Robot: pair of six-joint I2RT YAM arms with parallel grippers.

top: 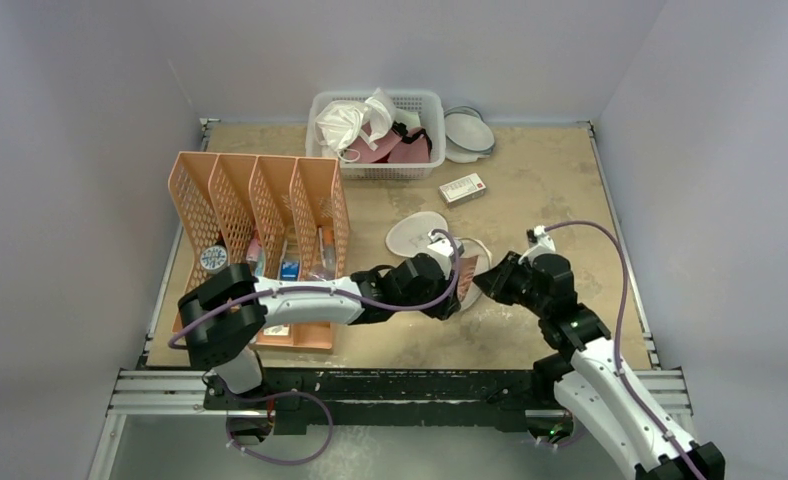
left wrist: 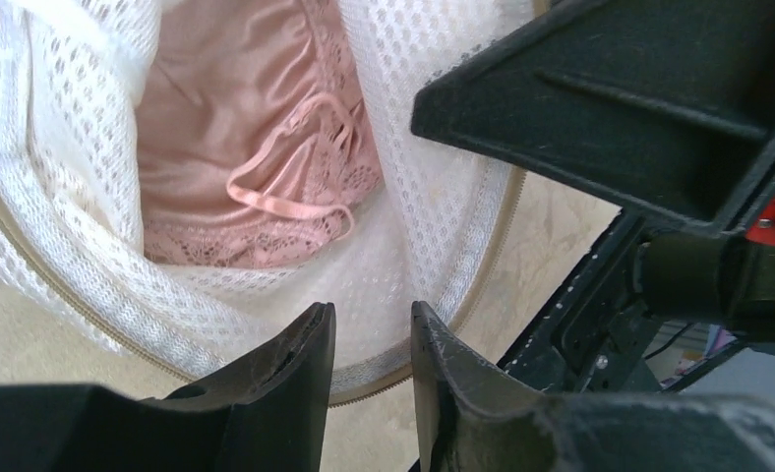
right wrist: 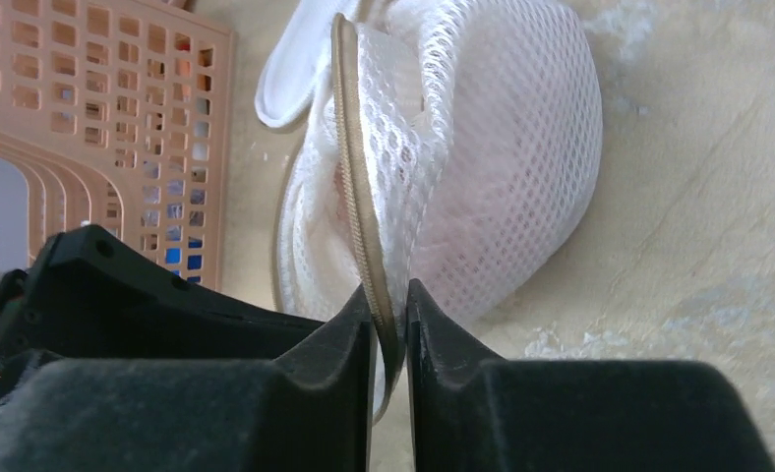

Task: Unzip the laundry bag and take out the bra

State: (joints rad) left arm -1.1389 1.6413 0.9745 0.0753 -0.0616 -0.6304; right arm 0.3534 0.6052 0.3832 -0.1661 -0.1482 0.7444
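My right hand [right wrist: 390,305] is closing on the laundry bag [right wrist: 502,147], its fingertips nearly shut around the tan zip [right wrist: 349,147] at the rim, with that edge up off the counter [right wrist: 698,246]. My left hand [left wrist: 372,344] is at the opposite lip with its jaws narrow. White mesh shows in the slim gap between them, but I cannot tell whether they have hold of it or are only hanging over it.

The unzipping looks done to me: the zip gapes along the whole stretch I can see, and the mouth is spread wide. The removal has not begun. The bra [left wrist: 236,128] lies wholly inside the bag, bunched against the far wall, with lace along its lower edge and a thin strap [left wrist: 290,202] looping loose on top. I judge what is left is to reach in, pinch the fabric and draw it clear of the rim.

The mouth is crowded, though. My right hand's black body fills the upper right of the left wrist view, and the strap could snag on the zip teeth on the way out.

Just to the left stands a peach perforated file rack [top: 260,200], near the bag but not touching it. Farther back a small box [top: 462,188] lies alone. At the rear edge a white basket [top: 370,170] holds white cloth and darker rose pieces, and pale dishes [top: 468,132] sit just beside it, all well apart from my work.
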